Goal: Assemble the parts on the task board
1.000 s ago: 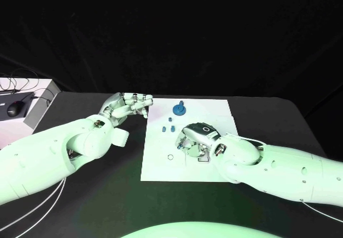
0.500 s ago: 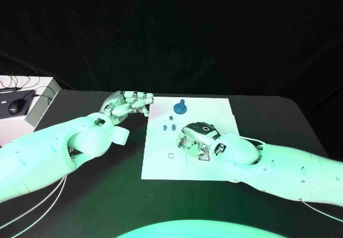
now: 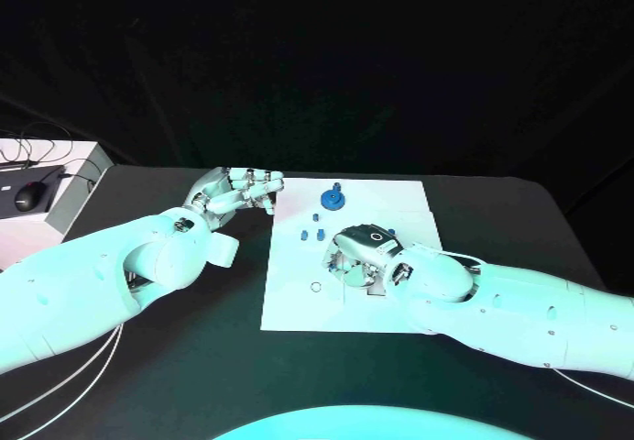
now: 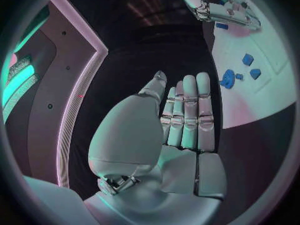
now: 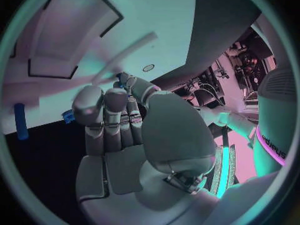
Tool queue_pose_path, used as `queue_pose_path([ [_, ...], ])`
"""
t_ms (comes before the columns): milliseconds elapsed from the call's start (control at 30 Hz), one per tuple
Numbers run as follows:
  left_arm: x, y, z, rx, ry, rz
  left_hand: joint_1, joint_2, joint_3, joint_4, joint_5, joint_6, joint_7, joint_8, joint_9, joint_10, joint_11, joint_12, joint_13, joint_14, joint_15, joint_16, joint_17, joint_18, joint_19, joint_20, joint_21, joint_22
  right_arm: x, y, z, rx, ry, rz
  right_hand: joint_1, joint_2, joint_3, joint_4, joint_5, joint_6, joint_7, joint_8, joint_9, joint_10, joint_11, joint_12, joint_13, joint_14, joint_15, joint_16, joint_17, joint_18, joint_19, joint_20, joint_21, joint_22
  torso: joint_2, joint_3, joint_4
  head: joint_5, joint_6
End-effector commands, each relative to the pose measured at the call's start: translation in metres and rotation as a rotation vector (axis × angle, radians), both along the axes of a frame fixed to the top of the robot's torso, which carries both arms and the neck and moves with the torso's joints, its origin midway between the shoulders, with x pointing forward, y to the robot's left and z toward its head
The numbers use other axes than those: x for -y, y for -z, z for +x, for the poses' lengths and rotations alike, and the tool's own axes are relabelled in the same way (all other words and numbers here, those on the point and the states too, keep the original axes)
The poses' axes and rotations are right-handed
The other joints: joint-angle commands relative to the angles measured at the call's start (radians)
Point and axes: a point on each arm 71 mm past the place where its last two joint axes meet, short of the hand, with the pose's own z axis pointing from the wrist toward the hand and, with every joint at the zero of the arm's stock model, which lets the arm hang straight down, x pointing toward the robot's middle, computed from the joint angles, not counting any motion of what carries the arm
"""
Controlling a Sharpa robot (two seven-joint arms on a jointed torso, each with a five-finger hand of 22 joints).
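- While my right hand (image 3: 359,254) hangs low over the middle of the white task board (image 3: 293,302), its fingers are curled downward onto the sheet; whether they pinch a part I cannot tell from the head view.
- From my right wrist camera, the same fingers (image 5: 103,110) bend together toward the board's surface, and a small blue piece (image 5: 119,83) shows just past the fingertips. A blue peg (image 5: 22,121) lies apart near the rim of that picture.
- My left hand (image 3: 235,194) hovers just off the board's far left corner, above the black table (image 3: 198,367), with fingers bent and nothing in them.
- My left wrist camera shows those fingers (image 4: 187,110) laid side by side and nearly straight, holding nothing.
- On the board's far end stands a round blue part with a knob (image 3: 332,199); nearer me lie three small blue pieces (image 3: 314,230) in a loose cluster, between that round part and my right hand.
- A small ring outline is drawn on the white sheet's left half, on my side of the cluster.
- At the table's far left corner, a computer mouse (image 3: 27,197) rests on a pale stand.
- Writing on the robot body in the right wrist view is too bent to read.
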Motion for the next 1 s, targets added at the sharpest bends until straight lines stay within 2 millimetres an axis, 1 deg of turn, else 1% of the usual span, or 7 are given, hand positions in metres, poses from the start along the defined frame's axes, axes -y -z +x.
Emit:
queue_pose_path([
  [33, 0.002, -0.001, -0.001, 0.004, 0.014, -0.004, 0.003, 0.005, 0.001, 0.005, 0.004, -0.004, 0.006, 0.004, 0.001, -0.003, 0.000, -0.003, -0.001, 0.007, 0.003, -0.005, 0.001, -0.005, 0.007, -0.001, -0.003, 0.001, 0.000, 0.007, 0.001, -0.014, -0.005, -0.046, -0.008, -0.006, -0.021, 0.004, 0.029, -0.016, 0.002, -0.002, -0.003, 0.010, -0.012, 0.006, 0.003, -0.005, 0.000, -0.007, -0.003, 0.021, 0.060, -0.005, -0.011, 0.027, 0.001, -0.0004, 0.0023, 0.001, -0.002],
  [100, 0.002, -0.001, -0.001, 0.004, 0.013, -0.004, 0.003, 0.005, 0.001, 0.005, 0.004, -0.004, 0.006, 0.004, 0.001, -0.003, 0.000, -0.003, -0.001, 0.007, 0.003, -0.005, 0.001, -0.005, 0.007, -0.001, -0.003, 0.001, -0.001, 0.007, 0.001, -0.013, -0.009, -0.043, -0.015, -0.018, -0.047, 0.011, 0.055, -0.028, 0.003, -0.003, -0.004, -0.001, -0.010, 0.006, 0.003, -0.004, 0.002, -0.010, -0.005, 0.022, 0.060, -0.003, -0.023, 0.022, 0.000, 0.0000, 0.0012, 0.003, -0.005],
  [200, 0.001, -0.001, -0.001, 0.003, 0.013, -0.003, 0.003, 0.005, 0.001, 0.005, 0.004, -0.004, 0.006, 0.004, 0.001, -0.003, 0.000, -0.003, -0.001, 0.007, 0.003, -0.005, 0.001, -0.005, 0.007, -0.001, -0.003, 0.001, -0.001, 0.007, 0.001, -0.009, -0.012, -0.032, -0.025, -0.036, -0.093, 0.029, 0.061, -0.048, 0.002, -0.003, -0.005, -0.027, -0.003, 0.005, 0.002, -0.003, 0.006, -0.016, -0.010, 0.024, 0.060, 0.000, -0.044, 0.011, 0.000, -0.0005, -0.0003, 0.003, -0.006],
  [367, 0.001, -0.001, -0.001, 0.002, 0.013, -0.002, 0.003, 0.005, 0.001, 0.005, 0.004, -0.004, 0.006, 0.004, 0.001, -0.003, 0.000, -0.003, -0.001, 0.007, 0.003, -0.005, 0.001, -0.005, 0.007, -0.001, -0.003, 0.001, 0.001, 0.006, 0.001, 0.003, -0.013, -0.011, -0.029, -0.060, -0.133, 0.046, 0.065, -0.065, 0.000, -0.003, -0.005, -0.060, 0.005, 0.006, 0.002, -0.002, 0.011, -0.019, -0.014, 0.030, 0.060, 0.004, -0.062, -0.002, -0.001, 0.0000, -0.0009, 0.004, -0.004],
  [733, 0.000, 0.000, 0.000, 0.001, 0.011, -0.001, 0.003, 0.004, 0.000, 0.007, 0.004, -0.004, 0.006, 0.004, 0.001, -0.003, 0.000, -0.003, -0.001, 0.008, 0.003, -0.006, 0.003, -0.005, 0.008, -0.001, -0.006, 0.003, 0.008, 0.000, -0.004, 0.037, 0.005, 0.043, -0.016, -0.077, -0.191, 0.069, 0.068, -0.086, 0.001, -0.003, -0.005, -0.125, 0.020, 0.007, 0.002, -0.003, 0.021, -0.030, -0.024, 0.050, 0.058, 0.016, -0.119, -0.038, 0.000, 0.0016, -0.0008, 0.004, -0.003],
  [833, 0.000, 0.000, 0.000, 0.001, 0.010, 0.000, 0.003, 0.004, 0.000, 0.007, 0.004, -0.004, 0.006, 0.004, 0.001, -0.003, 0.000, -0.003, -0.001, 0.008, 0.003, -0.006, 0.003, -0.005, 0.008, -0.001, -0.006, 0.003, 0.012, -0.004, -0.007, 0.049, 0.010, 0.072, -0.003, -0.075, -0.221, 0.084, 0.069, -0.092, 0.000, -0.003, -0.005, -0.130, 0.021, 0.007, 0.002, -0.002, 0.021, -0.032, -0.027, 0.055, 0.058, 0.019, -0.124, -0.049, 0.000, 0.0016, -0.0012, 0.003, -0.001],
  [1000, -0.001, 0.000, 0.000, 0.001, 0.007, 0.000, 0.003, 0.004, 0.000, 0.007, 0.004, -0.004, 0.006, 0.004, 0.001, -0.003, 0.000, -0.003, -0.001, 0.008, 0.003, -0.006, 0.003, -0.005, 0.008, -0.001, -0.006, 0.003, 0.025, -0.016, -0.006, 0.051, 0.045, 0.126, 0.000, -0.081, -0.233, 0.097, 0.069, -0.105, -0.002, -0.003, -0.005, -0.122, 0.019, 0.007, 0.003, -0.001, 0.021, -0.028, -0.028, 0.053, 0.058, 0.018, -0.114, -0.053, -0.001, 0.0009, -0.0025, -0.001, 0.003],
])
